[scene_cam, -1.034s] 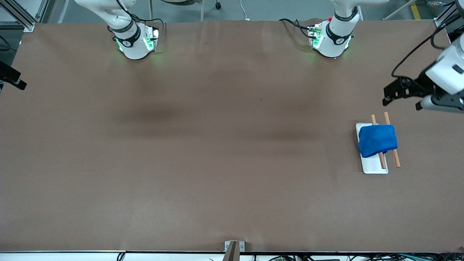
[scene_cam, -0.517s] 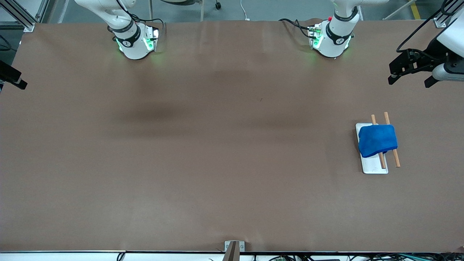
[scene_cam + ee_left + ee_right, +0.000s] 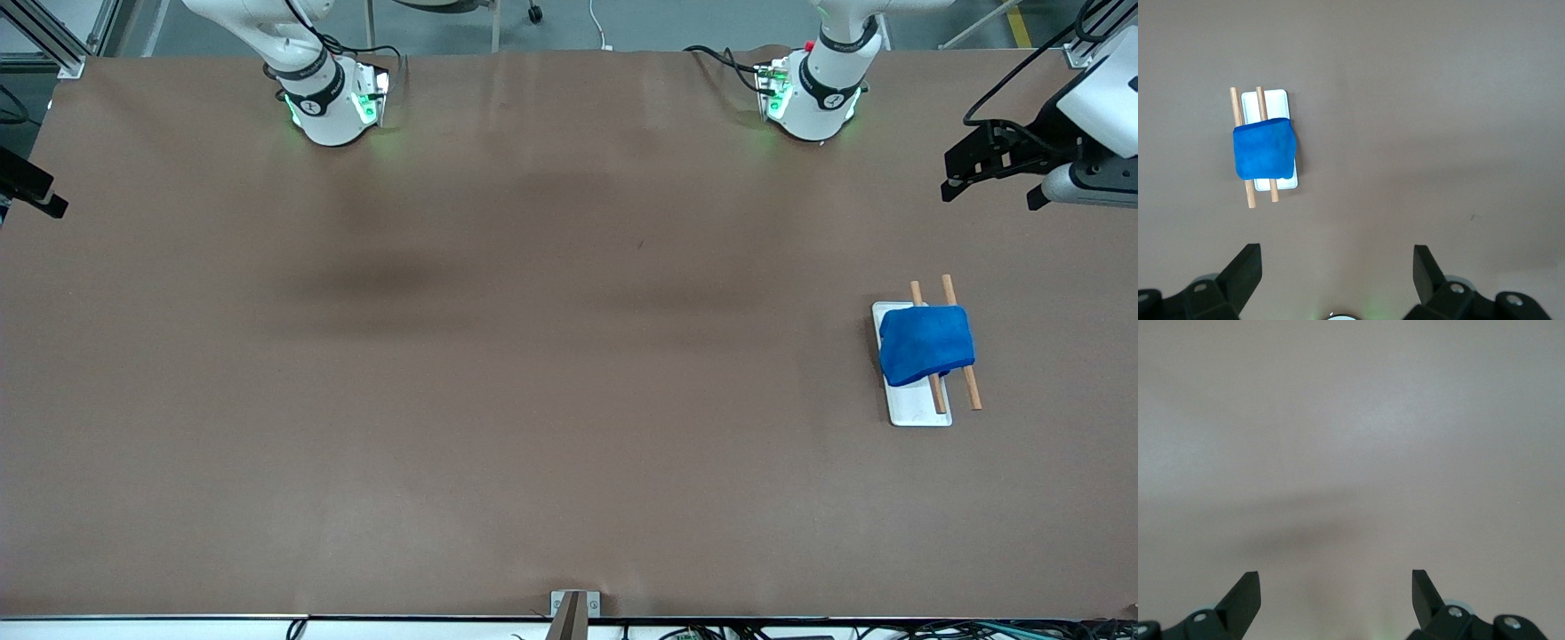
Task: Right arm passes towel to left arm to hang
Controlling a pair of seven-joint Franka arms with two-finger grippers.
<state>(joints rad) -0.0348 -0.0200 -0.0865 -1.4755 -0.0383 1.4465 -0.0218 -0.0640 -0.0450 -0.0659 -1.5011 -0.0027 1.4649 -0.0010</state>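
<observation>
The royal-blue towel (image 3: pixel 926 345) hangs folded over two wooden rods (image 3: pixel 967 384) of a small rack with a white base (image 3: pixel 920 409), toward the left arm's end of the table. It also shows in the left wrist view (image 3: pixel 1265 148), draped across both rods (image 3: pixel 1250 193). My left gripper (image 3: pixel 991 194) is open and empty, up in the air over bare table, apart from the rack and closer to the bases' edge of the table. In its wrist view (image 3: pixel 1337 257) the jaws stand wide apart. My right gripper (image 3: pixel 1335 583) is open and empty over bare table.
The brown table (image 3: pixel 533 356) carries only the rack. The two arm bases (image 3: pixel 329 102) (image 3: pixel 809 93) stand along the table's edge farthest from the front camera. A small metal bracket (image 3: pixel 573 609) sits at the edge nearest that camera.
My left gripper has drawn away from the rack toward the bases' edge of the table, open and empty throughout. The towel stays on the rods. The right arm has not moved.
</observation>
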